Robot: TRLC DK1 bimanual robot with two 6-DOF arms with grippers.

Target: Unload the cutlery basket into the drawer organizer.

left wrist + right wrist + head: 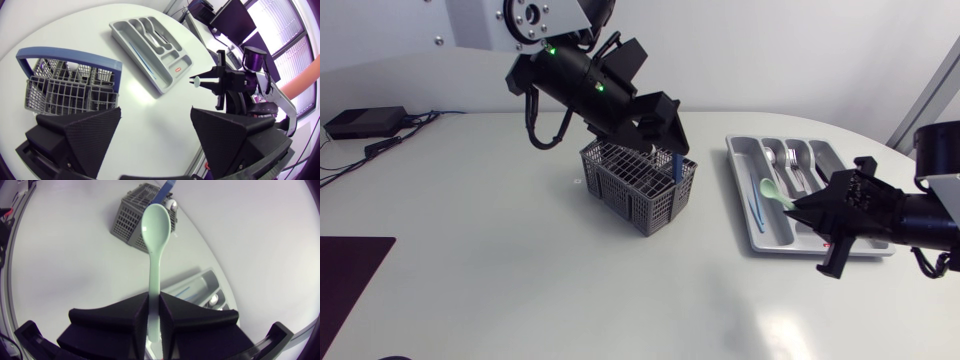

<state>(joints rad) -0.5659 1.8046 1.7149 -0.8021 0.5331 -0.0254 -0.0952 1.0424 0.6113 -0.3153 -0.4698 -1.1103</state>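
Offering wide bare room between basket and organizer, the table [470, 280] poses little risk. The organizer [738, 150] rim could snag a low swing. The basket [638, 185], under the left gripper [665, 130] with its fingers spread and empty, could tip if bumped. The right gripper [810, 212] pinches the spoon [770, 190] by its handle over the organizer — it may pivot and land crosswise.

Head camera looks down on the bench [470, 250]; both wrist cameras ride close, each seeing the basket [65, 95] and organizer [137, 62] (shared ground)
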